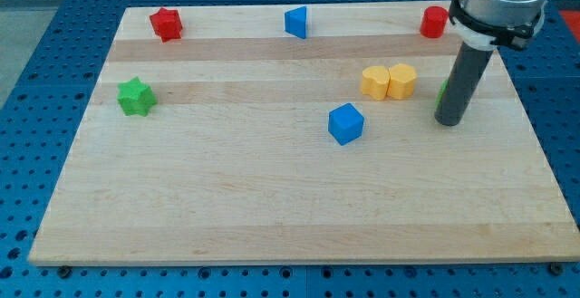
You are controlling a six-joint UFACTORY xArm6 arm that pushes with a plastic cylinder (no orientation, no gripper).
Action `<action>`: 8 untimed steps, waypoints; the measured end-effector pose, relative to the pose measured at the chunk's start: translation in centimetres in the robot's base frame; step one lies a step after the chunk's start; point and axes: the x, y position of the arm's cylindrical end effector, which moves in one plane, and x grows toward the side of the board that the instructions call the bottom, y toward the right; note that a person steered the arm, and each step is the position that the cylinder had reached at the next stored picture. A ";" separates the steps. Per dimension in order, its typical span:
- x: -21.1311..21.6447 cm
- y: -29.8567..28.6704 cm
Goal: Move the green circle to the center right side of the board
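The green circle [442, 91] is almost wholly hidden behind my rod at the view's right; only a thin green sliver shows on the rod's left edge. My tip [449, 122] rests on the board right in front of it, touching or nearly touching it. The wooden board [272, 198] fills most of the view.
Two yellow blocks [389, 81] sit side by side just left of the rod. A blue cube [345, 123] is near the middle. A green star [136, 96] is at the left. A red star [167, 24], a blue triangle [295, 21] and a red block [434, 22] line the top edge.
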 end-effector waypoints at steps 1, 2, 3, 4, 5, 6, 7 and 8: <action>-0.6 0.0; -0.6 0.0; -0.8 0.0; -1.2 0.0; -1.2 0.0; -1.2 0.0; -0.5 0.0; 1.0 0.3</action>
